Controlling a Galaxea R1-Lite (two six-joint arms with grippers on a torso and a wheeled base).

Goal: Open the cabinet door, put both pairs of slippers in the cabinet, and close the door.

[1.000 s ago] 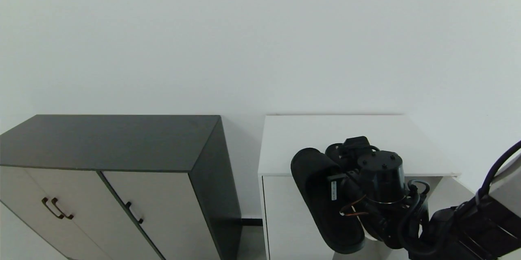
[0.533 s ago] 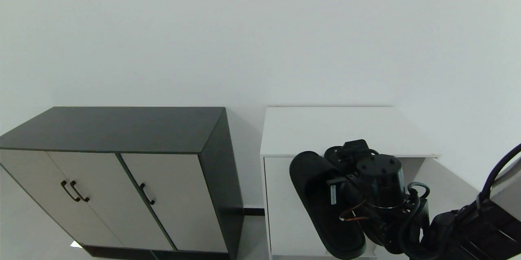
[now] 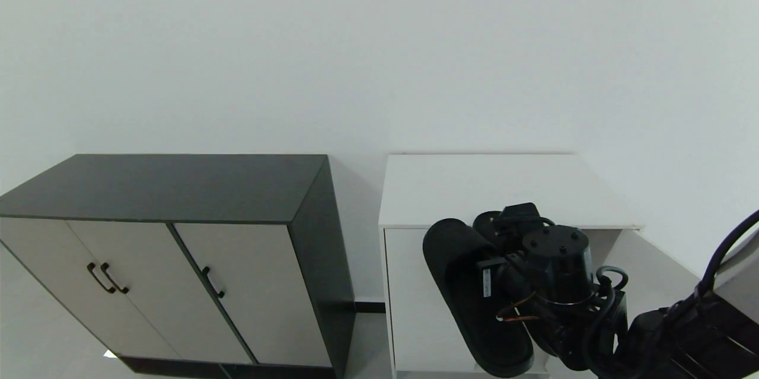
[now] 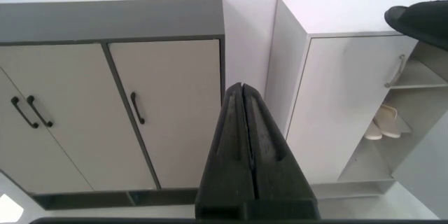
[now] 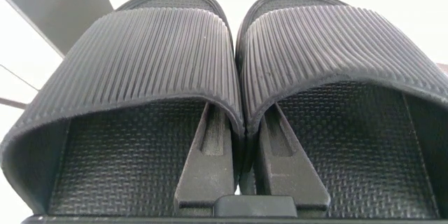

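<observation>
right gripper (image 5: 242, 115) clamped on the touching inner sides of a pair of black slippers (image 3: 471, 290), held up in front of the white cabinet (image 3: 498, 189), white slippers (image 4: 383, 122) on a shelf inside that cabinet, left gripper (image 4: 243, 154) fingers pressed together, holding nothing

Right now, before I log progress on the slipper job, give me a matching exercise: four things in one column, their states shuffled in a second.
Things:
1. black slippers
2. pale slippers
3. left gripper
4. dark cabinet's doors

States:
A. shut, holding nothing
B. all closed
C. held by the right gripper
D. on a shelf in the open white cabinet

Pairs: 1-C, 2-D, 3-A, 4-B
</observation>
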